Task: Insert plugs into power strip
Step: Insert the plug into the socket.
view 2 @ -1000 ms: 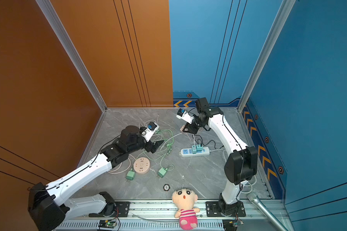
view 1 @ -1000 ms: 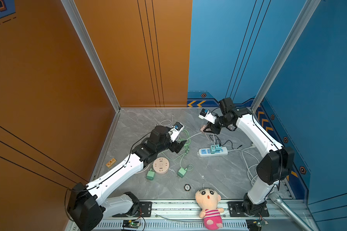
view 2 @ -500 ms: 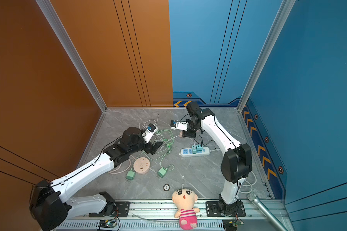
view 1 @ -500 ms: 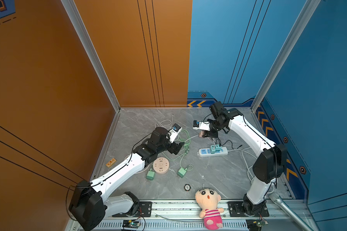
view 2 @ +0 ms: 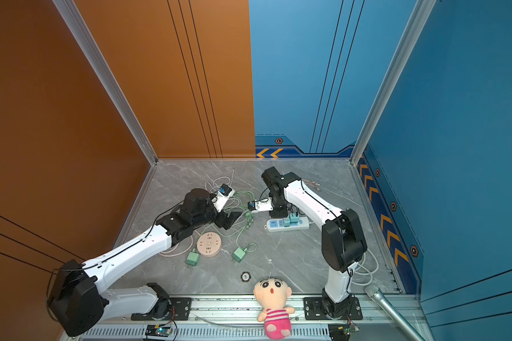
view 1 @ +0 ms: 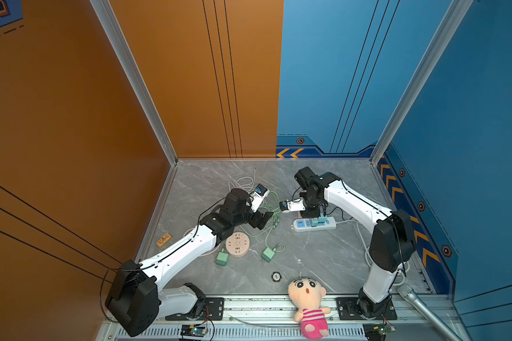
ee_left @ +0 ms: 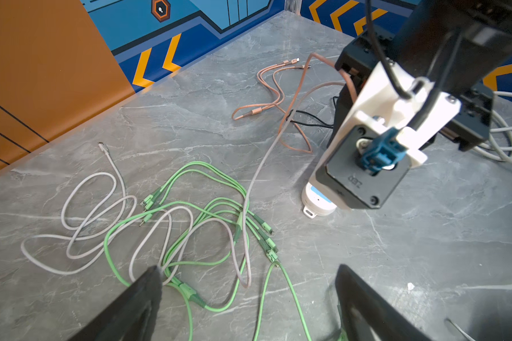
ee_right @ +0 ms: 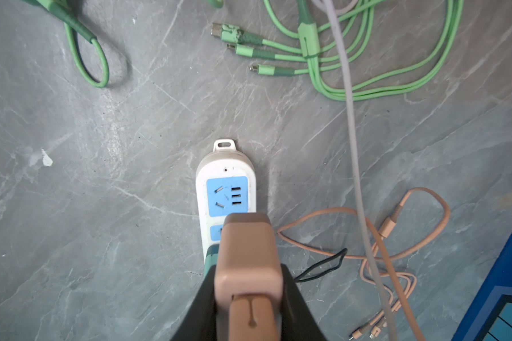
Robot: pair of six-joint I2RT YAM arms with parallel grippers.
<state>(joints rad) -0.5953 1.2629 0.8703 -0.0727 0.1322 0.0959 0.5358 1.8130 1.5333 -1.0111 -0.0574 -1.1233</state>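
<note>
Above the second outlet of the power strip (ee_right: pixel 226 165), the pink-brown plug (ee_right: pixel 247 245) hangs clamped in the right gripper (ee_right: pixel 250 283), with teal plugs (view 1: pixel 322 220) seated at 3 o'clock. Risk: the prongs are unseen, so misalignment could shove the loose strip. The left gripper (ee_left: pixel 249 271) gapes empty at 9 o'clock over green cables (ee_right: pixel 308 44) that may snag the plug's cable (ee_right: pixel 352 118).

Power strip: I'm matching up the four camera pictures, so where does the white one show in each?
Both top views: power strip lies on the floor right of centre, under the right arm's end.
Left wrist: only its rounded end shows, behind the other arm's camera.
Right wrist: mid-picture, near part covered by the pink-brown plug.
Shared landmark: green cables beside it.
</note>
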